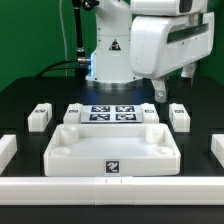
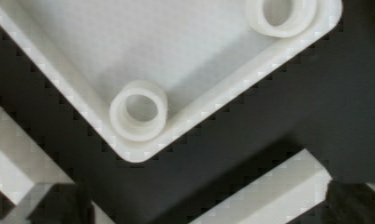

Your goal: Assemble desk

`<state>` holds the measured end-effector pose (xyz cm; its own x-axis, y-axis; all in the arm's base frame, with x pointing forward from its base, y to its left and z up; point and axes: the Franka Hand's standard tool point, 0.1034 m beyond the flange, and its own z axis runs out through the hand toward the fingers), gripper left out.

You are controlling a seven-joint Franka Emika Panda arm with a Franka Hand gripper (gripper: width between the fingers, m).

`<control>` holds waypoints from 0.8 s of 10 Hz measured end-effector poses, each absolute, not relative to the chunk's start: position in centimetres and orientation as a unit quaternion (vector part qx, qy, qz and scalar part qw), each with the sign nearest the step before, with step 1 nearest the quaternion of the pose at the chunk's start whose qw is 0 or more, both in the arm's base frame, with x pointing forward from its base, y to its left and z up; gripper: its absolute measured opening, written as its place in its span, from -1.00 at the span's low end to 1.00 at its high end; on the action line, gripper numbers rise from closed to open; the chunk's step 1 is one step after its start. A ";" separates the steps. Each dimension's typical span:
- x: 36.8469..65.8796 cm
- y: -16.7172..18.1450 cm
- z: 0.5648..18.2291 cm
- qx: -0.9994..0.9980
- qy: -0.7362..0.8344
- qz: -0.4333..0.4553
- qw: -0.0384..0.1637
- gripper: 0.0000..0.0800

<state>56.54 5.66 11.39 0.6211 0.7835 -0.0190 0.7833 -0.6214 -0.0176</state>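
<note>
at the exterior view's left a left leg (image 1: 40, 116) sat on the black table (image 1: 25, 95), apart from the desk top (image 1: 112, 150). the top lay rim-up at front centre, just ahead of the marker board (image 1: 112, 113). further right stood a right leg (image 1: 180, 116), with the gripper (image 1: 165, 88) hanging above, near it. its jaws stood open, with nothing held. the wrist view showed a corner socket (image 2: 139, 108) of the top. a leg pickup looked due: best to descend squarely, pinch the block's flat sides and keep it upright for the socket.
</note>
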 end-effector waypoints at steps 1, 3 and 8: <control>56.5 5.7 11.4 -0.900 -0.435 0.012 0.004 0.62; 56.5 5.7 11.4 -0.900 -0.435 0.012 0.004 0.62; 55.7 4.5 11.3 -0.872 -0.490 0.013 0.003 0.62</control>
